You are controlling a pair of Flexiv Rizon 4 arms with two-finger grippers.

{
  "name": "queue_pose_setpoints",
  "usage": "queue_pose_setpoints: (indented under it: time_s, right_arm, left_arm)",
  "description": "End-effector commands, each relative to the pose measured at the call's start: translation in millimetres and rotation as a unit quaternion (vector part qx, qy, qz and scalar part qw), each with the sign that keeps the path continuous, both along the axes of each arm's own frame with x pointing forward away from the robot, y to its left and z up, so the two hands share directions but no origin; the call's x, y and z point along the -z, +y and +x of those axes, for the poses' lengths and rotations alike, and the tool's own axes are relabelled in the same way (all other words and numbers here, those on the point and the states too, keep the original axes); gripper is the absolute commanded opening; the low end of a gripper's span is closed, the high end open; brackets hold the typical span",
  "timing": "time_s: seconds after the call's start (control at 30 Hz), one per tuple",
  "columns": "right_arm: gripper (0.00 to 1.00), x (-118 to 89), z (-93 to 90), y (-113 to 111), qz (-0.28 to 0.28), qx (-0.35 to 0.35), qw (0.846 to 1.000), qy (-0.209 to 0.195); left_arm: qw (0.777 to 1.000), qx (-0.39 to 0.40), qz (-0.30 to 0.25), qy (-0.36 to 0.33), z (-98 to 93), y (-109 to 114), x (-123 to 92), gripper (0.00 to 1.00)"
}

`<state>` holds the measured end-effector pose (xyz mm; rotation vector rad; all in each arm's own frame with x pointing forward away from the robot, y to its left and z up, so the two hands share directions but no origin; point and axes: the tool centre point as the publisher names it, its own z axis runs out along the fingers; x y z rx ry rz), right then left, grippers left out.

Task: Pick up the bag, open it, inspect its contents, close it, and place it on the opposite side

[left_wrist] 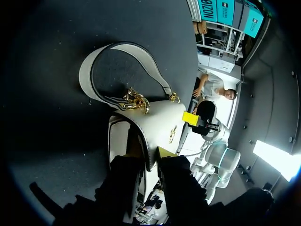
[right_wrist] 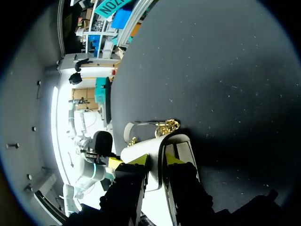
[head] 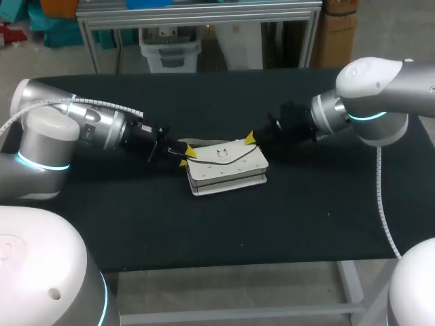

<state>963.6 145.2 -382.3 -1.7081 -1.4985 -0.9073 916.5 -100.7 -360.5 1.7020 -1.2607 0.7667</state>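
Head view evenly lit – matte black tabletop [head: 299, 217] soaks light, no glare. Brightest spot: white leather handbag [head: 228, 170], thin soft shadow beneath. Wrist views dimmer – broad shadow across tabletop.

The inside of the bag [head: 228, 166] is hidden under its flap [left_wrist: 160, 122]; from the head view its strap [head: 197, 142] is mostly hidden behind the bag; the flap covers one yellow tip of the right hand

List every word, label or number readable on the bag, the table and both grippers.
White leather handbag with gold chain: no print; its gold flap emblem is too small to read.
Black table: none.
Left gripper, right gripper: none.
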Motion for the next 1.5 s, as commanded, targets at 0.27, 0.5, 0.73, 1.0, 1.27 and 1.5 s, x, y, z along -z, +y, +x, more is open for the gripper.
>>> queue_pose_setpoints:
  time_s: [0.27,0.5,0.73,1.0,1.27,1.5]
  right_arm:
    - [1.00,-7.9,-2.8,8.7,-0.005,-0.001,1.000,-0.009]
    - [1.00,-18.7,-4.2,-1.0,-0.017,0.000,1.000,-0.010]
    - [1.00,-24.4,-4.9,-14.3,-0.023,-0.003,1.000,-0.008]
    - [1.00,-34.7,-6.2,-31.5,-0.038,-0.011,0.999,-0.020]
    - [1.00,-41.1,-7.0,-48.9,-0.060,-0.038,0.997,-0.040]
    - [1.00,-46.0,-8.0,-64.7,-0.080,-0.063,0.993,-0.057]
  left_arm:
    - [1.000,-0.011,0.001,-0.001,4.9,-2.9,-3.9,1.00]
    - [0.999,-0.029,0.023,-0.006,-11.5,3.9,-17.6,1.00]
    - [0.998,-0.041,0.034,-0.019,-29.1,7.7,-29.0,1.00]
    - [0.997,-0.033,0.057,-0.027,-45.2,-1.5,-33.0,1.00]
    - [0.996,-0.025,0.076,-0.034,-52.2,-12.4,-26.1,1.00]
    - [0.994,-0.032,0.093,-0.047,-51.6,-18.4,-20.4,0.80]
